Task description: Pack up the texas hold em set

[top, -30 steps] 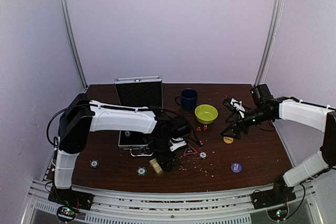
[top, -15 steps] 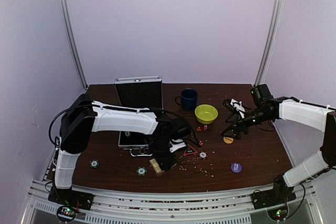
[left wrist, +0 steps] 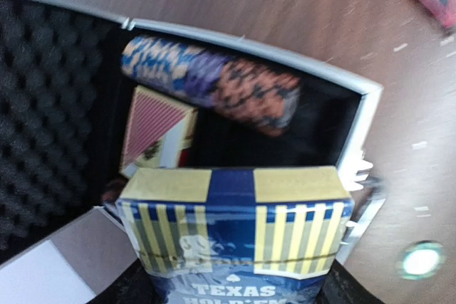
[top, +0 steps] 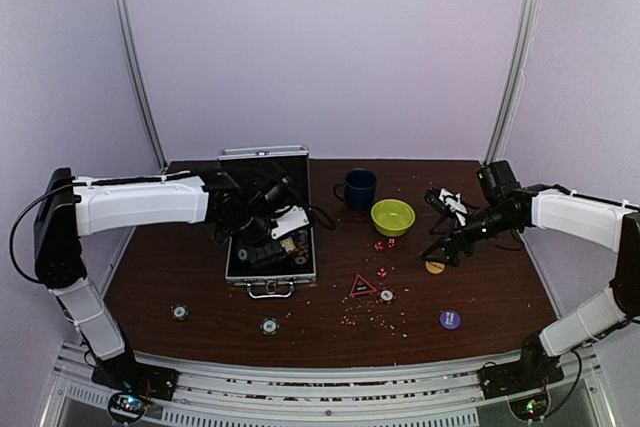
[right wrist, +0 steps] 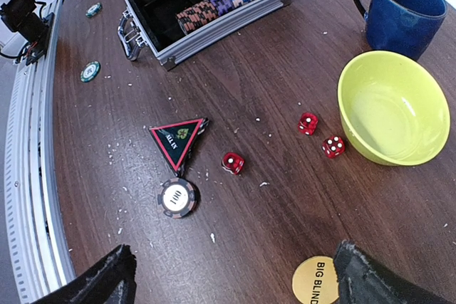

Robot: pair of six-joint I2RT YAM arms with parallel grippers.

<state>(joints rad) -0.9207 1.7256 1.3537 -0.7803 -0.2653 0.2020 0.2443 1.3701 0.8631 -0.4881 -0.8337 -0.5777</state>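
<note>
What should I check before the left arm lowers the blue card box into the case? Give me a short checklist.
1. Grip on the blue card box: ok, the left gripper is shut on it.
2. Case open: ok, the lid stands up.
3. Room beside the red card box: ok, a dark bare gap shows next to it, by the chip row.
4. Box lined up with that gap: cannot tell.
5. Right gripper clear of the case: ok, open and well away from it.
6. Everything else packed: not ok, dice and red triangle lie on the table.
</note>
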